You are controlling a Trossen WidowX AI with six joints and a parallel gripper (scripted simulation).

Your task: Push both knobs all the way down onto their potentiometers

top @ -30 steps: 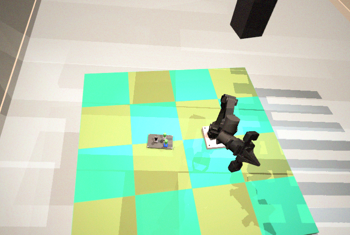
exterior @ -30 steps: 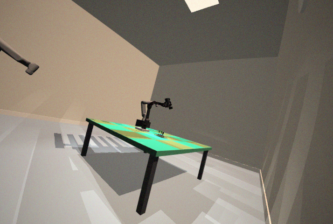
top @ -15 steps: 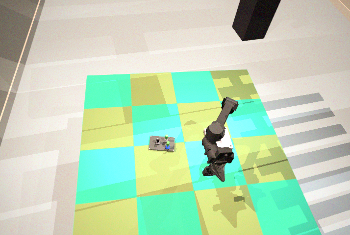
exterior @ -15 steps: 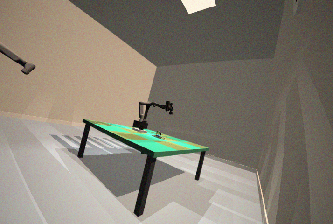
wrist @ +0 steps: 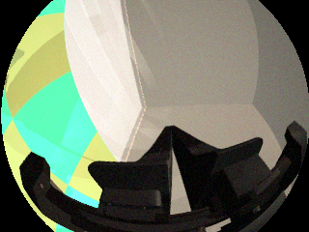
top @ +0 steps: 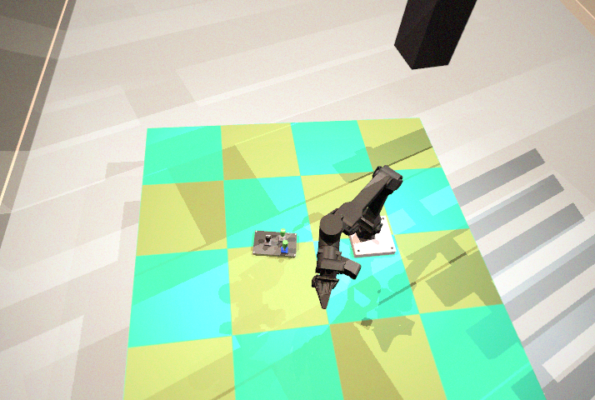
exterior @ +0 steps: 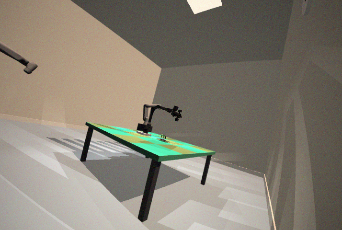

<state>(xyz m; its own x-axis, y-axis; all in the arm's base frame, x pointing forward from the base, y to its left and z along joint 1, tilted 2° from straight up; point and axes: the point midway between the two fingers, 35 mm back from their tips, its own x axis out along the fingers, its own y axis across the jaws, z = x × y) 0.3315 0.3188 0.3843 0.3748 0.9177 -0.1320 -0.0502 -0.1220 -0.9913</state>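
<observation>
The dark circuit board [top: 260, 250] [exterior: 159, 140] stands on the table left of the arm's base in the top view. Two green knobs show on it: one knob [top: 283, 232] near the back edge, and one knob [top: 285, 242] above a blue potentiometer [top: 284, 250]. A dark part [top: 267, 240] stands on the board's left half. How far down each knob sits is too small to tell. My gripper [top: 324, 307] [exterior: 181, 116] [wrist: 171, 128] is shut and empty, its fingertips touching. It is raised above the table, away from the board. The board is not in the wrist view.
The arm's white base plate [top: 373, 250] [exterior: 143, 133] sits to the right of the board in the top view. The table top [top: 180, 282] has green and yellow squares. A black column [top: 430, 32] stands beyond the table's back edge.
</observation>
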